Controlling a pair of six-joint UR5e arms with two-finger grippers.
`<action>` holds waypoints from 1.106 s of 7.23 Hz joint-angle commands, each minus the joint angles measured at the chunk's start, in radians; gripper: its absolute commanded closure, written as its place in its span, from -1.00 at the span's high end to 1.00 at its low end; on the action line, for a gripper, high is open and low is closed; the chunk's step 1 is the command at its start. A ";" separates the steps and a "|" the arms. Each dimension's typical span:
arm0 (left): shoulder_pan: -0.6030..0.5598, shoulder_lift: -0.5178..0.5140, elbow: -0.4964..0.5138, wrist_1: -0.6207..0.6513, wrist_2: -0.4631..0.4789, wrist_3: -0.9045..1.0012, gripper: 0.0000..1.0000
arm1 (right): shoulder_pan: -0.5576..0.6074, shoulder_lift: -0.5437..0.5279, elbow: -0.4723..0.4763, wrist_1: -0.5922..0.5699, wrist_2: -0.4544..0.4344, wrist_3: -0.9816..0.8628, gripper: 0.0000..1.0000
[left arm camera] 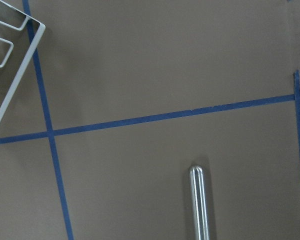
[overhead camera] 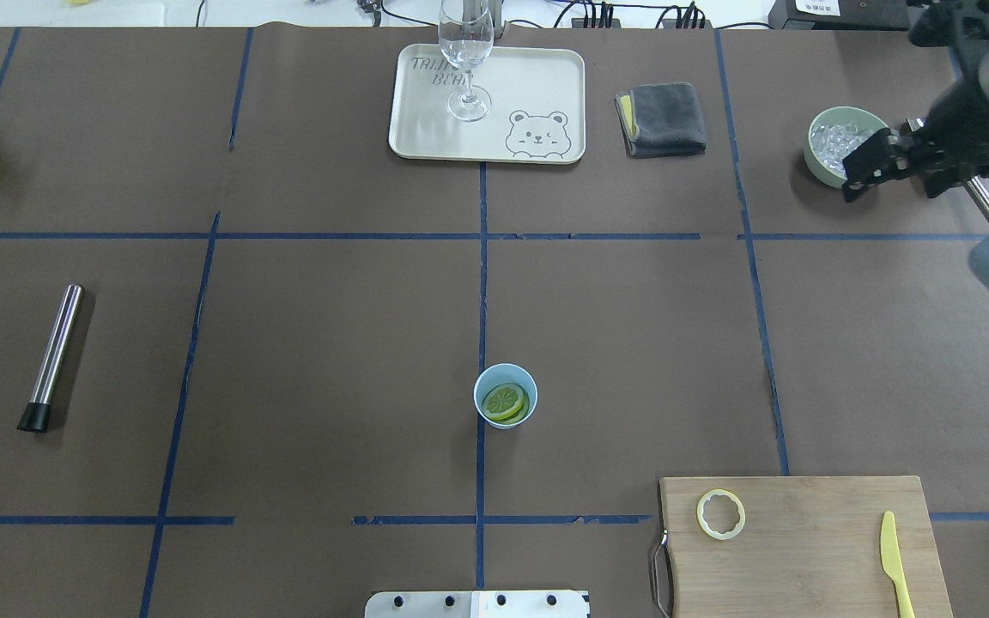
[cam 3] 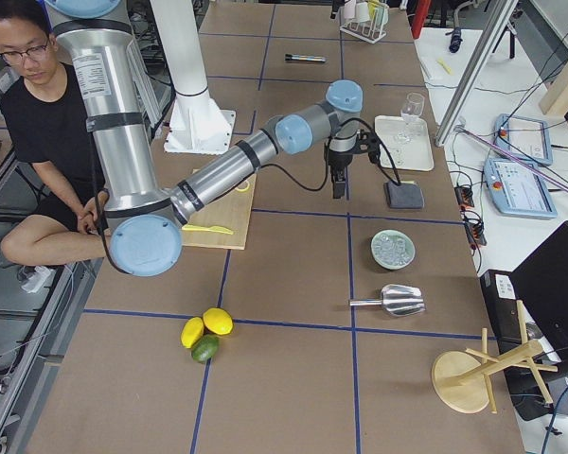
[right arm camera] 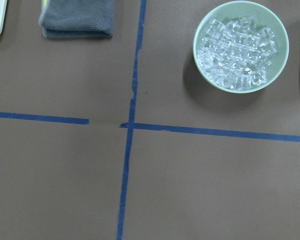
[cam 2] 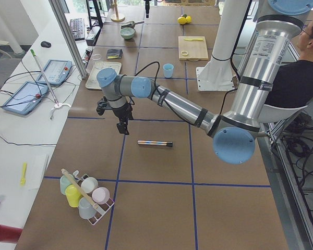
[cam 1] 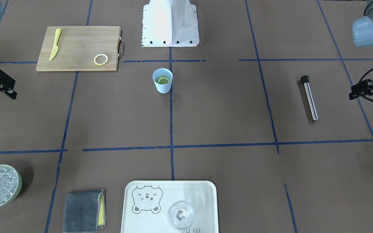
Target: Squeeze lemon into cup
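The lemon (cam 1: pixel 162 80) lies cut face up inside the upright cup (cam 1: pixel 163 88).

The only lettering that can be read is on the tray (overhead camera: pixel 537 86), top centre of the overhead view. Two lines of grey capitals sit in the tray's upper left corner. The upper line begins "TRI", and its later letters blur behind the glass (overhead camera: pixel 465 51). The lower line looks like "BEAR", its last letter partly behind the stem. A grey bear face is drawn in the tray's lower right corner. In the side views, a white label (cam 2: pixel 264 46) on the left arm (cam 2: pixel 253 88) and a second label (cam 3: pixel 97 71) on the right arm (cam 3: pixel 118 123) carry print too small to read.
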 commanded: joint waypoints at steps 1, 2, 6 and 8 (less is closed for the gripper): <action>0.072 0.056 0.087 -0.123 -0.075 -0.041 1.00 | 0.167 -0.088 -0.129 0.080 0.110 -0.256 1.00; 0.094 0.064 0.128 -0.207 -0.076 -0.112 1.00 | 0.204 -0.088 -0.187 0.082 0.142 -0.299 1.00; 0.204 0.107 0.177 -0.432 -0.071 -0.340 1.00 | 0.223 -0.097 -0.200 0.082 0.139 -0.298 1.00; 0.259 0.112 0.208 -0.496 -0.065 -0.342 1.00 | 0.223 -0.100 -0.199 0.082 0.142 -0.291 1.00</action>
